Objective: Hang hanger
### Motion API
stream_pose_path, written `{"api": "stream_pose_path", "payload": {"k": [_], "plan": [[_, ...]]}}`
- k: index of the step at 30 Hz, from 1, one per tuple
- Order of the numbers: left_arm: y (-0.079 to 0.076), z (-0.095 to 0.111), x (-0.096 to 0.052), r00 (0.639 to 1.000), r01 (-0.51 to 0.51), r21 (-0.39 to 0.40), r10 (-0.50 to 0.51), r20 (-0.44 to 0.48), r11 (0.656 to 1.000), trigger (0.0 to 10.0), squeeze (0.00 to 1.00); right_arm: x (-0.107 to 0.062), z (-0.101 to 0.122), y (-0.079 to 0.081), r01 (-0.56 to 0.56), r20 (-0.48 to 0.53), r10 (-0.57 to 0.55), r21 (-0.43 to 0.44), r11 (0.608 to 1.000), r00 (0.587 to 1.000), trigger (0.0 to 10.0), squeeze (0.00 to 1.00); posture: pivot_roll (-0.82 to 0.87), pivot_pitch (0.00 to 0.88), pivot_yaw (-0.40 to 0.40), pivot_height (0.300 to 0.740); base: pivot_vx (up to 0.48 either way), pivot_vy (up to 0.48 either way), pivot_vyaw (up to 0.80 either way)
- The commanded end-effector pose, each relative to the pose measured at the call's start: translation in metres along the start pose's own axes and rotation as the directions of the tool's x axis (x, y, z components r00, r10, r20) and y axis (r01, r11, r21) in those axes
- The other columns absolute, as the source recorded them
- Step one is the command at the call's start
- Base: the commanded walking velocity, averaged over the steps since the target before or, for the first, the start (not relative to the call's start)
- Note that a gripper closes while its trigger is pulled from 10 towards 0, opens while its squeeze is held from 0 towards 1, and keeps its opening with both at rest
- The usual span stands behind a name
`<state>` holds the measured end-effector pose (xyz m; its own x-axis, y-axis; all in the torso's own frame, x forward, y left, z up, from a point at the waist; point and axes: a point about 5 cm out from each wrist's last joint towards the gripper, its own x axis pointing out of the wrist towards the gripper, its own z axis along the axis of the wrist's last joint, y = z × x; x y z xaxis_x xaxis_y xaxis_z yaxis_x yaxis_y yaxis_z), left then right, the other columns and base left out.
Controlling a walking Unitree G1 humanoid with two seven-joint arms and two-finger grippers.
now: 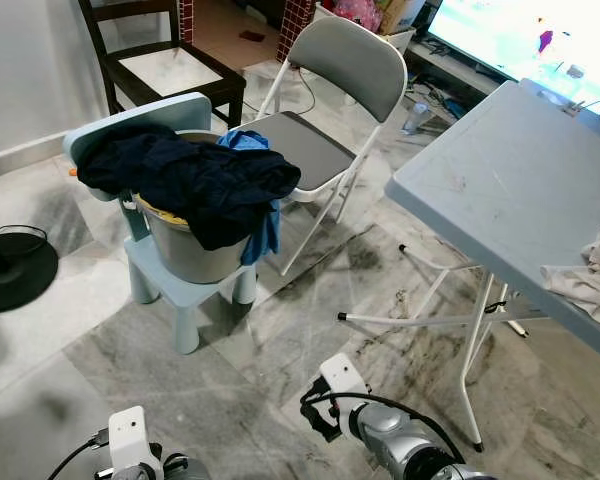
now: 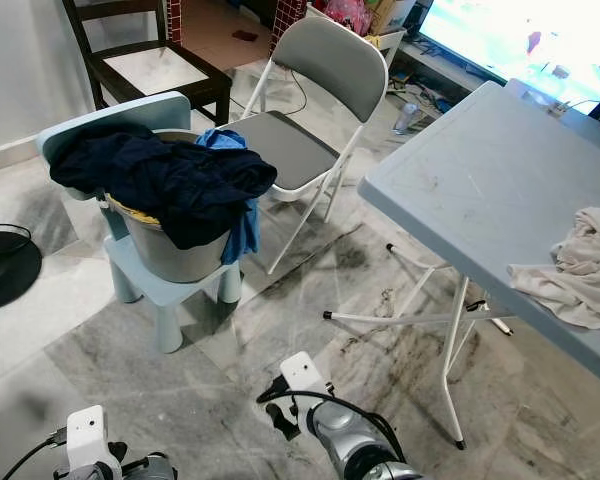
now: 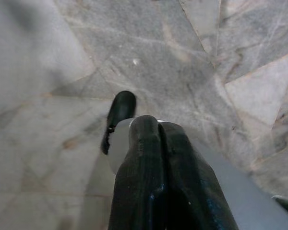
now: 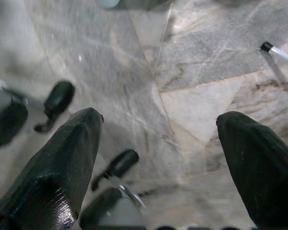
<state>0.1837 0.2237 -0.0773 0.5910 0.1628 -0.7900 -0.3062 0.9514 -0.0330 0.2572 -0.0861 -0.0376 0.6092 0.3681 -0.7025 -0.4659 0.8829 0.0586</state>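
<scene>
Right gripper [image 4: 158, 158] hangs low over the marble floor [image 1: 280, 340], fingers spread wide apart, holding nothing. Left gripper [image 3: 156, 143] also points down at the floor, its two black fingers pressed together, nothing between them. No hanger can be made out in any view, so its place can't be told. Landmark: metal tub [image 1: 195, 250] sitting on a small light-blue stool [image 1: 170, 285]. Dark navy clothes [image 1: 190, 175] are heaped over the tub's rim, with a blue garment [image 1: 260, 215] hanging down its side. Grey folding chair [image 1: 325, 100] stands just beside the tub, a dark wooden chair [image 1: 165, 60] behind it. Grey folding table [image 1: 520, 190] is well apart from the tub, with a crumpled white cloth [image 2: 580, 265] on its edge. Black round base [image 1: 10, 270] sits on the floor on the tub's other side.
</scene>
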Motion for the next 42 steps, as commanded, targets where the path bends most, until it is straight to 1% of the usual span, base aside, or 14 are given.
{"api": "stream_pose_path", "payload": {"k": [1,2,7,9,13,16,18,19,21,26,28,31,34,42], "plan": [[-0.004,-0.007,0.000,0.999,0.029,0.031,-0.028,-0.036,0.999,10.0,0.00,-0.003,-0.005,-0.009,0.038,-0.009,-0.038,0.079,0.996,0.999,10.0,0.00,0.42,0.148,-0.188,0.740,0.000,0.000,0.00],[-0.005,-0.006,0.000,0.998,0.044,0.054,-0.042,-0.040,0.998,10.0,0.00,-0.003,-0.008,-0.011,0.056,-0.008,-0.055,0.112,0.992,0.998,10.0,0.00,0.39,0.144,-0.148,0.740,0.000,0.000,0.00],[-0.013,-0.003,0.001,0.995,0.087,0.126,-0.081,-0.055,0.988,10.0,0.00,-0.007,-0.019,-0.018,0.098,-0.017,-0.096,0.188,0.977,0.995,10.0,0.00,0.33,0.145,-0.078,0.740,0.000,0.000,0.00],[-0.024,-0.001,0.002,0.989,0.145,0.203,-0.133,-0.071,0.968,10.0,0.00,-0.011,-0.034,-0.022,0.139,-0.037,-0.134,0.247,0.959,0.990,10.0,0.00,0.28,0.149,-0.031,0.740,0.000,0.000,0.00],[-0.042,0.005,0.002,0.974,0.225,0.285,-0.211,-0.078,0.932,10.0,0.00,-0.017,-0.047,-0.028,0.183,-0.026,-0.185,0.334,0.925,0.982,10.0,0.00,0.22,0.150,0.007,0.740,0.000,0.000,0.00],[-0.058,0.013,0.003,0.965,0.260,0.336,-0.253,-0.067,0.905,10.0,0.00,-0.024,-0.058,-0.038,0.270,-0.055,-0.267,0.321,0.908,0.962,10.0,0.00,0.17,0.143,0.007,0.740,0.000,0.000,0.00],[-0.059,0.015,0.003,0.965,0.260,0.348,-0.255,-0.062,0.901,10.0,0.00,-0.026,-0.064,-0.040,0.282,-0.071,-0.274,0.334,0.900,0.959,10.0,0.00,0.15,0.135,0.000,0.740,0.000,0.000,0.00],[-0.051,0.018,0.004,0.966,0.255,0.340,-0.251,-0.056,0.905,10.0,0.00,-0.028,-0.069,-0.041,0.284,-0.082,-0.272,0.335,0.898,0.959,10.0,0.00,0.14,0.126,-0.008,0.740,0.000,0.000,0.00],[-0.050,0.018,0.004,0.964,0.265,0.338,-0.261,-0.058,0.903,10.0,0.00,-0.029,-0.074,-0.041,0.292,-0.100,-0.275,0.326,0.899,0.956,10.0,0.00,0.13,0.123,-0.012,0.740,0.000,0.000,-0.22],[-0.054,0.012,0.003,0.959,0.281,0.347,-0.270,-0.080,0.895,10.0,0.00,-0.032,-0.078,-0.044,0.295,-0.115,-0.272,0.320,0.901,0.955,10.0,0.00,0.12,0.117,-0.021,0.740,0.000,0.000,-0.73],[-0.057,0.010,0.002,0.955,0.296,0.372,-0.283,-0.090,0.880,10.0,0.00,-0.032,-0.080,-0.044,0.296,-0.128,-0.269,0.311,0.903,0.955,10.0,0.00,0.12,0.114,-0.027,0.740,0.000,0.000,-0.80],[-0.061,0.005,0.001,0.951,0.309,0.382,-0.293,-0.099,0.871,10.0,0.00,-0.036,-0.086,-0.047,0.294,-0.164,-0.262,0.224,0.929,0.951,10.0,0.00,0.12,0.100,-0.036,0.740,0.000,0.000,0.00],[-0.062,0.000,0.000,0.947,0.320,0.398,-0.300,-0.112,0.860,10.0,0.00,-0.038,-0.089,-0.052,0.296,-0.175,-0.265,0.181,0.938,0.948,10.0,0.00,0.11,0.093,-0.034,0.740,0.000,0.000,-0.27],[-0.061,-0.007,-0.001,0.943,0.333,0.412,-0.296,-0.152,0.848,10.0,0.00,-0.044,-0.095,-0.059,0.324,-0.193,-0.290,0.173,0.930,0.937,10.0,0.00,0.09,0.088,-0.033,0.740,0.000,0.000,-0.80]]}}
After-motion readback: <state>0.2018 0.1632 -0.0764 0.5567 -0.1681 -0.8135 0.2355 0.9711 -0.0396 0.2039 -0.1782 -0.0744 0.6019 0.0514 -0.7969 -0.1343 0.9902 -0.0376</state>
